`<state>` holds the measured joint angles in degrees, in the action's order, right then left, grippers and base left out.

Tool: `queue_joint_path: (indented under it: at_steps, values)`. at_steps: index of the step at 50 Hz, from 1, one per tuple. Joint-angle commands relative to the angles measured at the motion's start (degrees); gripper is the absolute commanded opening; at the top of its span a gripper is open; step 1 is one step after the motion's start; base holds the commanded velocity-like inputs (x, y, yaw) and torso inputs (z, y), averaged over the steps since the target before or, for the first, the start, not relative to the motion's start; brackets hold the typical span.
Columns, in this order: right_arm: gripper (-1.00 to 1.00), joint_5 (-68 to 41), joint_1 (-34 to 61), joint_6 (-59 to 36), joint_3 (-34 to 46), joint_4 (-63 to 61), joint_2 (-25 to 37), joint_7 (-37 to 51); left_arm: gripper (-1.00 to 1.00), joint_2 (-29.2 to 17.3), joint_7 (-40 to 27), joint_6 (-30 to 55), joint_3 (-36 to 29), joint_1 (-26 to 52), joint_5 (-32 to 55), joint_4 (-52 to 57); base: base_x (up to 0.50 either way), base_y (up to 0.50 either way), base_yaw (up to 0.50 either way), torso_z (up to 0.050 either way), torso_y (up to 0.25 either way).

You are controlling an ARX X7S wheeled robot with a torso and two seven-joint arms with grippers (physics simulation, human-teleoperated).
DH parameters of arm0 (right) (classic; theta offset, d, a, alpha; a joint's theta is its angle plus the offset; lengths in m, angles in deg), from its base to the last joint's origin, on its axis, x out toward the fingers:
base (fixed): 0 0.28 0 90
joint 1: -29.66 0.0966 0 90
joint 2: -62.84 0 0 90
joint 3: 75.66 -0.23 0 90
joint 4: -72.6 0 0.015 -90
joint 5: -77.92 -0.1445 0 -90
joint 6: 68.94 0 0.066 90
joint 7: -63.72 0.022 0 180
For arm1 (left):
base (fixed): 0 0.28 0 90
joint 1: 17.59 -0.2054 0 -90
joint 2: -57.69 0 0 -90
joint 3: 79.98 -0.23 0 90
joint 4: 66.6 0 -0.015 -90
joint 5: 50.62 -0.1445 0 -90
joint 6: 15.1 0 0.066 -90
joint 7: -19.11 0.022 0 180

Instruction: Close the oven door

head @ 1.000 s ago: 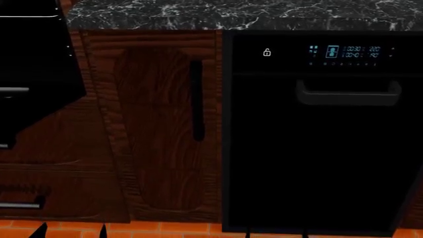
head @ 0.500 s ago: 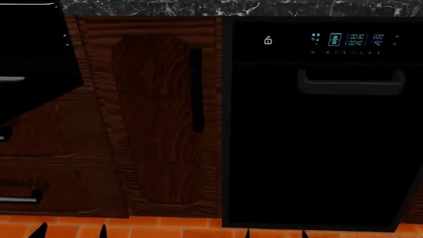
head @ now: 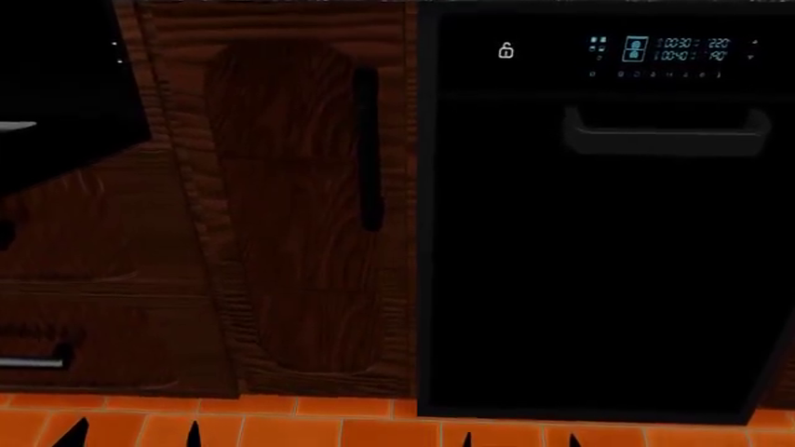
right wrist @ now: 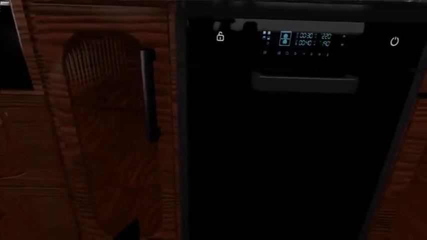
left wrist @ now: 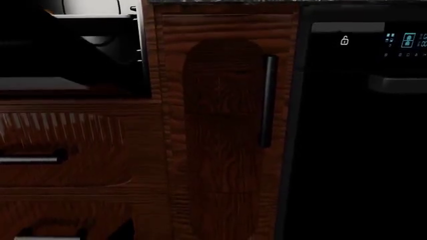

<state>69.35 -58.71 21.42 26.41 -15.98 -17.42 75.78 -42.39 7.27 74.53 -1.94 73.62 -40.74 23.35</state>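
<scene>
head view tilted down: bench edge gone from frame, more floor | oven door hung open far left, untouched | gripper tips barely visible, spread/closed unknown | approach still pending

Appliance front display: blue digits approx "00:30 220", padlock + power icons.

Your head view has the oven door at the upper left edge, a glossy black panel hanging open and cut off by the frame. Beside it stands the dark wood cabinet door with its black vertical bar handle. To the right is the tall black appliance front, blue display above a grey handle. Orange floor tiles run along the bottom, where dark gripper tips just poke in.
</scene>
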Motion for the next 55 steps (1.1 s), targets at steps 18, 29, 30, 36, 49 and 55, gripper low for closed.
queue_joint_path:
  at_steps: [18, 29, 30, 36, 49, 55]
  values:
    - [1.00, -0.02, 0.39, -0.42, 0.96, 0.25, 0.65, 1.49, 1.00, -0.66, -0.95, 0.02, -0.81, 0.21, 0.67, -0.06, 0.00, 0.00, 0.00, -0.048, -0.013]
    - [1.00, -0.28, 0.45, -0.36, 1.28, 0.28, 0.90, 1.79, 1.00, -0.91, -1.24, -0.06, -1.12, 0.27, 0.92, -0.09, 0.00, 0.00, 0.00, -0.048, -0.002]
    - [1.00, -0.31, 0.46, -0.35, 1.31, 0.28, 0.92, 1.81, 1.00, -0.93, -1.26, -0.07, -1.15, 0.28, 0.94, -0.09, 0.00, 0.00, 0.00, -0.048, -0.004]
    - [1.00, -0.45, 0.49, -0.31, 1.48, 0.29, 1.06, 1.97, 1.00, -1.06, -1.41, -0.11, -1.31, 0.31, 1.07, -0.10, 0.00, 0.00, 0.00, -0.047, -0.002]
    - [1.00, -1.15, 0.75, -0.65, 1.65, 0.25, 1.27, 2.26, 1.00, -1.29, -1.91, 0.27, -1.72, 0.53, 1.24, -0.09, 0.00, 0.00, 0.00, -0.047, -0.002]
    - [1.00, -8.41, 3.37, -7.57, 0.64, 1.66, 0.94, -1.46, 1.00, -0.95, -3.04, 7.53, -1.28, 3.77, 3.04, -2.61, 0.00, 0.00, 0.00, 0.000, 0.000]
